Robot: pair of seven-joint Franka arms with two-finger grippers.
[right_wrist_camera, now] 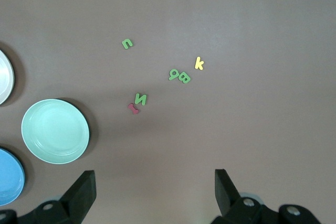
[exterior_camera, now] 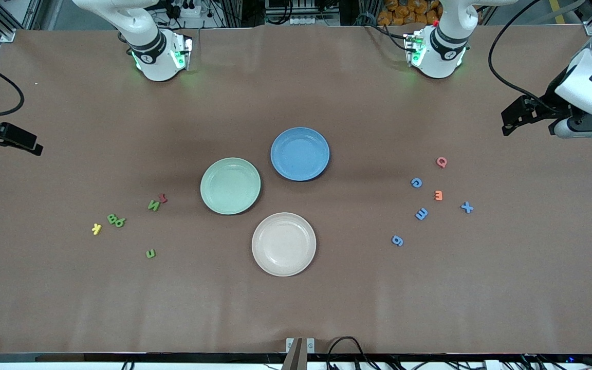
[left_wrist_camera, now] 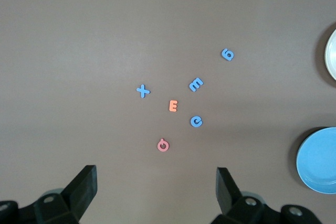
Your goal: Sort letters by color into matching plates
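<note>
The beige plate lies nearest the front camera, at the middle of the table. The green plate lies just beside it, farther from the camera and toward the right arm's end. The blue plate lies farthest from the camera of the three, just beside the green plate. All three plates hold nothing.

Green letters, right arm's end of the table:
- A green letter, possibly a "u", lies nearest the camera, apart from the rest.
- A green N lies touching or just beside a small red letter.
- A green B and a second green letter lie touching each other; the second cannot be read with certainty.
- A yellow K lies just beside this pair.

Blue letters, left arm's end of the table:
- A blue 6 lies nearest the camera.
- A blue M lies near an orange E.
- A blue X lies toward the left arm's end.
- A blue C lies near a pink Q, which is farthest from the camera.

The left gripper hangs over bare table beside the blue group, fingers spread wide, holding nothing. The right gripper hangs over bare table beside the green group, fingers spread wide, holding nothing.
</note>
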